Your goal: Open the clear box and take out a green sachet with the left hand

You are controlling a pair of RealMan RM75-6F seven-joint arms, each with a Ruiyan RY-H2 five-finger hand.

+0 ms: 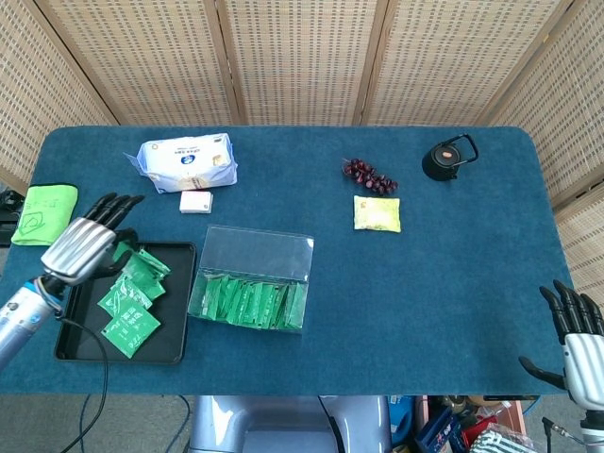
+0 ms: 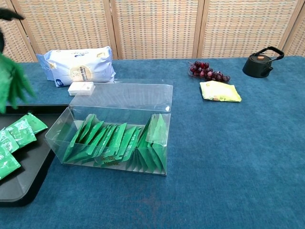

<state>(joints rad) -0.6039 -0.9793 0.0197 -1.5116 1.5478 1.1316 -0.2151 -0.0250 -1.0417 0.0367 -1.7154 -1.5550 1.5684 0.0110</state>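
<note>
Several flat green sachets (image 2: 12, 86) hang bunched from the left hand (image 1: 80, 247), pinched above the black tray (image 1: 179, 326).

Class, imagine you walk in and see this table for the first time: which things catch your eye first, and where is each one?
The clear box at the table's middle, open and packed with upright green sachets. Beside it, over the black tray at the left edge, the left hand holds a bunch of green sachets. The right hand sits idle at the near right corner.

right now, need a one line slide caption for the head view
Left hand carries green sachets over the black tray, beside the opened clear box.
</note>
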